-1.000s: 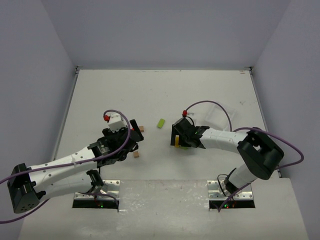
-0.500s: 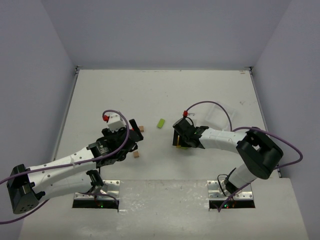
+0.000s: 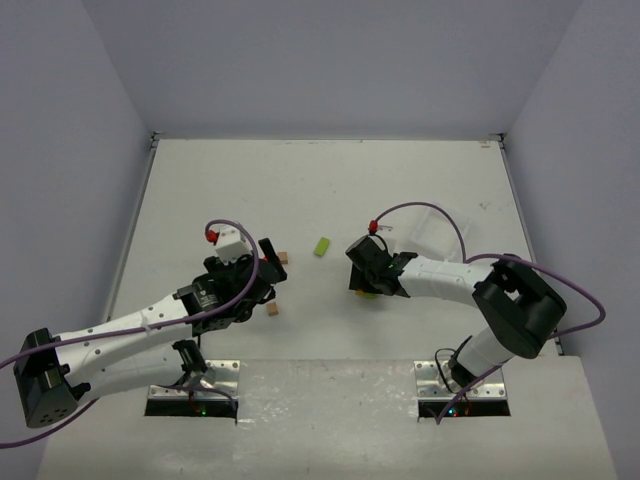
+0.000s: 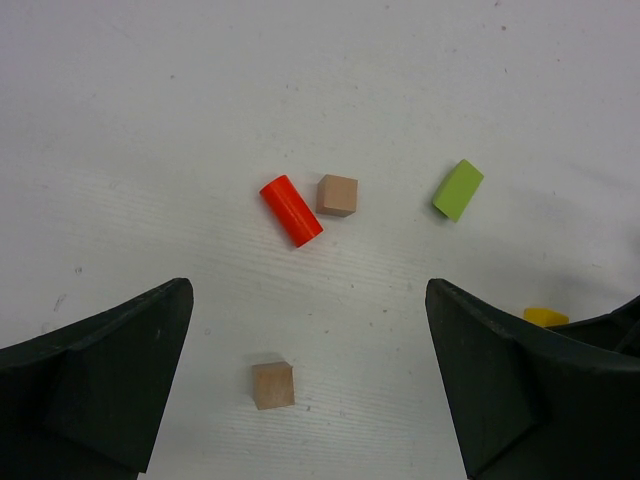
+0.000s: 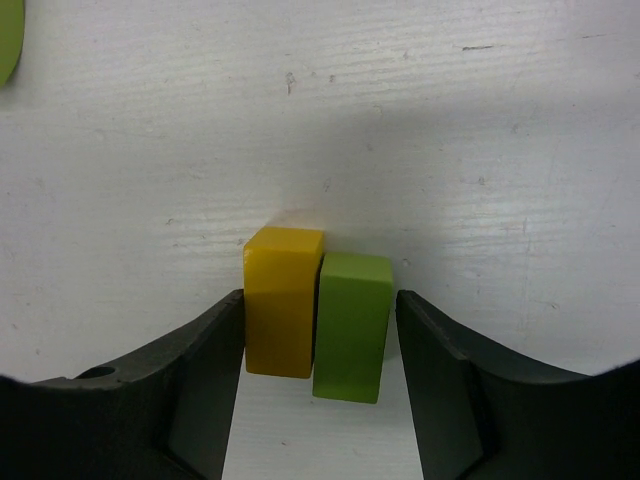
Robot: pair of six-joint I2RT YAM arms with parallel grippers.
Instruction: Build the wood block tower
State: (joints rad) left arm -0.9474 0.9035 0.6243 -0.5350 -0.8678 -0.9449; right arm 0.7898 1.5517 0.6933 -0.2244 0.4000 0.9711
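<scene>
Both fingers of the right gripper flanked a yellow block and a lime green block, which stood touching between them; whether they pinched, I could not tell. Light, stiff, smooth wood: best gripped on flat opposite faces. The left gripper gaped, a tan block on the table well below its fingers and a red-orange cylinder beyond.

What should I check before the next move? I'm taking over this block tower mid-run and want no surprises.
1. The yellow block and green block stand side by side between the fingers of the right gripper: ok.
2. The right gripper is clamped on both: cannot tell.
3. The left gripper is open and empty: ok.
4. The red-orange cylinder lies free beside a tan block: ok.
5. Any block stacked: not ok, none yet.
</scene>
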